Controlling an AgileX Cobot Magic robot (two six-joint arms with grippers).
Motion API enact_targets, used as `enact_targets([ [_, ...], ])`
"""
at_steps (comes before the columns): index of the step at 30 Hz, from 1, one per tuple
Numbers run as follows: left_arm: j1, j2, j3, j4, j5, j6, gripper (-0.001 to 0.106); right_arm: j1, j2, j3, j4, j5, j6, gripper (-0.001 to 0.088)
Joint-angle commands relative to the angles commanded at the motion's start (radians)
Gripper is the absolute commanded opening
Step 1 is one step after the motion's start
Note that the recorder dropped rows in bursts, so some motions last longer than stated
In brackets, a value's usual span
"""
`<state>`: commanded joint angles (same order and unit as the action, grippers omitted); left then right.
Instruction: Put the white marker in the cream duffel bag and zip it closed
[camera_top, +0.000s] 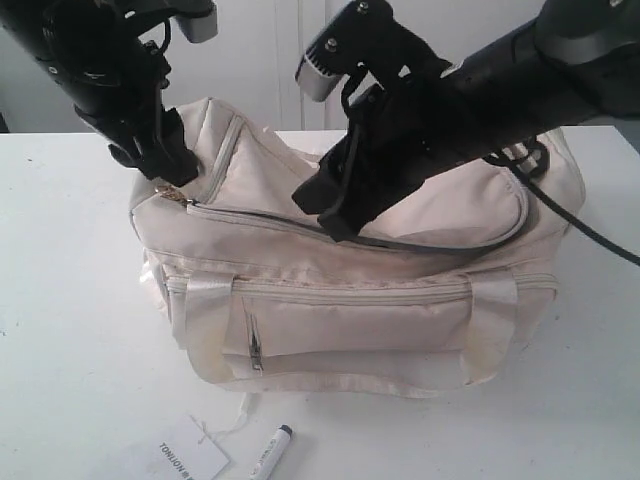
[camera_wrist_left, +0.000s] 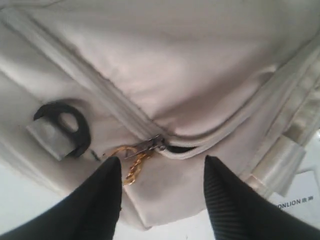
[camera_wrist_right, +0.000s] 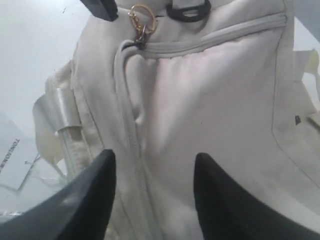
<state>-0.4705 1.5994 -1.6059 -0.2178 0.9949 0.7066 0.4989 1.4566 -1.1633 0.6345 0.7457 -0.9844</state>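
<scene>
The cream duffel bag (camera_top: 350, 300) stands on the white table, and a dark gap runs along its curved top zipper (camera_top: 400, 243). The white marker (camera_top: 272, 452) lies on the table in front of the bag, dark cap pointing toward it. My left gripper (camera_top: 160, 165) is open at the bag's left end, its fingers on either side of the zipper pull (camera_wrist_left: 150, 145) and gold keyring (camera_wrist_left: 132, 162). My right gripper (camera_top: 322, 215) hangs open just over the bag's top flap, beside the zipper line (camera_wrist_right: 135, 150), with nothing between its fingers.
A flat white paper tag (camera_top: 190, 455) with black lettering lies left of the marker, tied by a thin string. A black ring (camera_wrist_left: 65, 125) sits on the bag's left end. Satin strap handles (camera_top: 205, 310) hang down the bag's front.
</scene>
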Motion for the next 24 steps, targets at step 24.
enact_targets([
  [24, -0.041, 0.119, 0.0, -0.315, -0.079, 0.552, 0.055, 0.0, -0.046, 0.0, -0.209, 0.266, 0.136, 0.0465],
])
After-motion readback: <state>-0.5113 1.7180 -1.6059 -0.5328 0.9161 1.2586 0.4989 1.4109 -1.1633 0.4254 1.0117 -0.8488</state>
